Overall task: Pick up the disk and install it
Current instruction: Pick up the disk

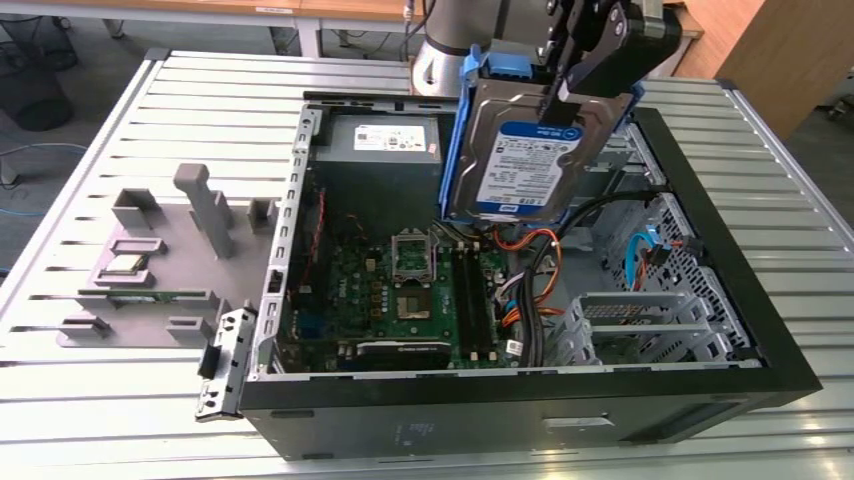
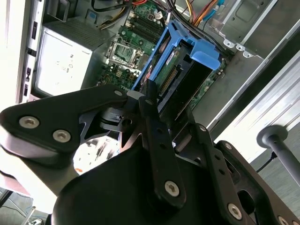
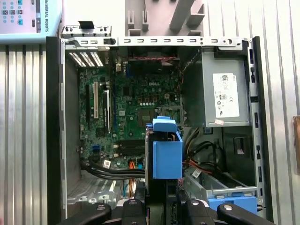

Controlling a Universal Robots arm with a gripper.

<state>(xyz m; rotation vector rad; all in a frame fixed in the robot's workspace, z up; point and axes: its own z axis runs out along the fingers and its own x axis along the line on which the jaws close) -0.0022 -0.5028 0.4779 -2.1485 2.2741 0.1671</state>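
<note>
The slatted metal tabletop (image 1: 80,400) carries one open computer case (image 1: 534,425) lying on its side. Inside it are one grey power supply (image 1: 380,135), one green motherboard (image 1: 400,290) and one metal drive cage (image 1: 627,325), with one blue bracket (image 3: 233,204) fixed to that cage in the first wrist view. One grey parts fixture (image 1: 160,260) sits on the exterior view's left.

The single disk (image 1: 527,165), in its blue carrier, hangs on edge above the case, over the cables (image 1: 534,265) beside the motherboard. It looks clear of everything below it. The gripper (image 1: 567,105) has its fingers (image 2: 150,105) closed on the disk's upper end.

This carry probably calls for a firm clamp, the disk kept square to the cage, and its lower edge kept above the cables
</note>
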